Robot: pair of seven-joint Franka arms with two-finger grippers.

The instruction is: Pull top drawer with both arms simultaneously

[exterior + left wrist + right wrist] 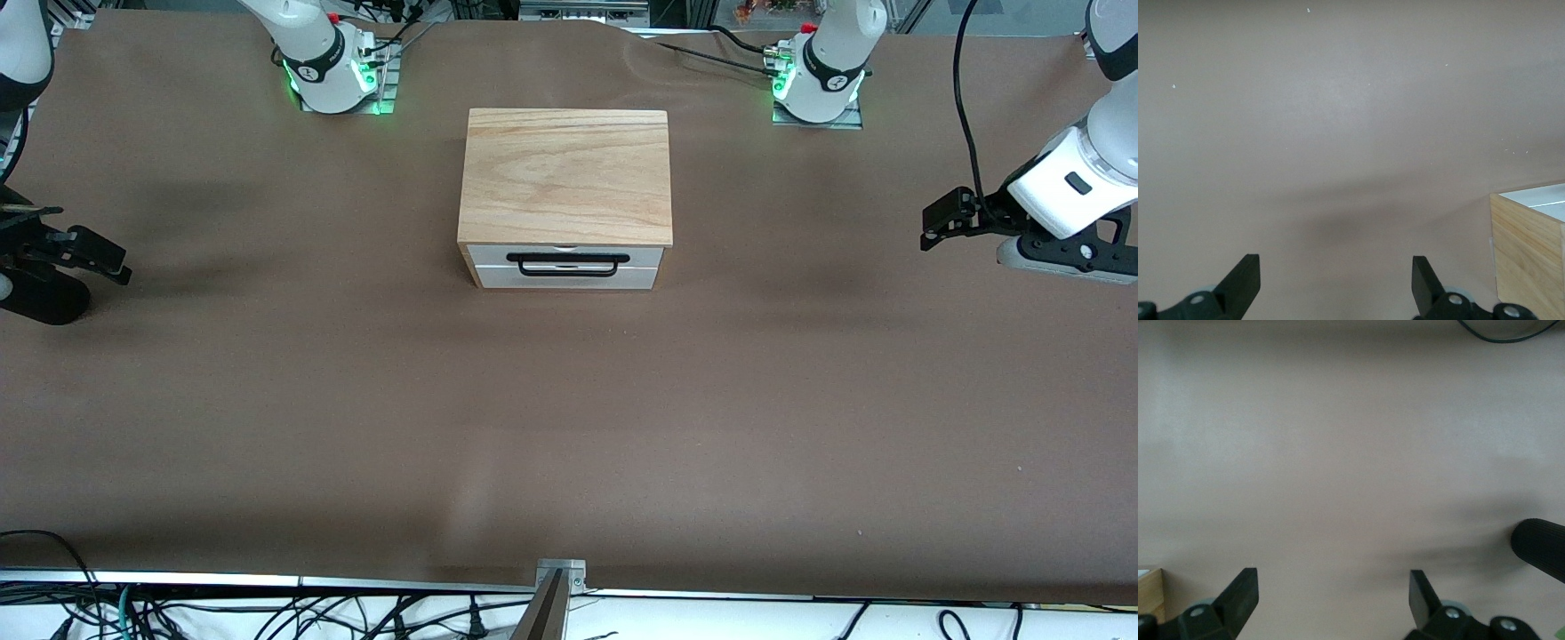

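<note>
We are seeing the left arm's black two-finger end effector [944, 222] hovering with its fingers [1241, 283] spread wide and gripping nothing, over bare brown tabletop [569, 427] at the left arm's end, well apart from the box. The right arm's black two-finger end effector [84, 258] is hanging over the tabletop at the right arm's end, its fingers [1238, 597] likewise parted and empty. Both wrist views are looking down on plain brown surface, with a corner of the light-wood box edging into each.

Outward from there, the white jointed arms are reaching wide from their green-lit bases [333, 76], each wrist turned in toward the middle of the table.

Between them, the top drawer [566, 254], a white front panel with a long thin black bar handle [567, 264], is sitting closed in the wood-grain box [565, 173], just above the lower white panel [569, 277] and facing the front camera.

We are judging the task to be at its approach step, with nothing yet touched. The next move is calling for both end effectors to come in toward the front of the box, descend to handle height, close on the bar near its two ends, and draw it outward together, level and in step.
</note>
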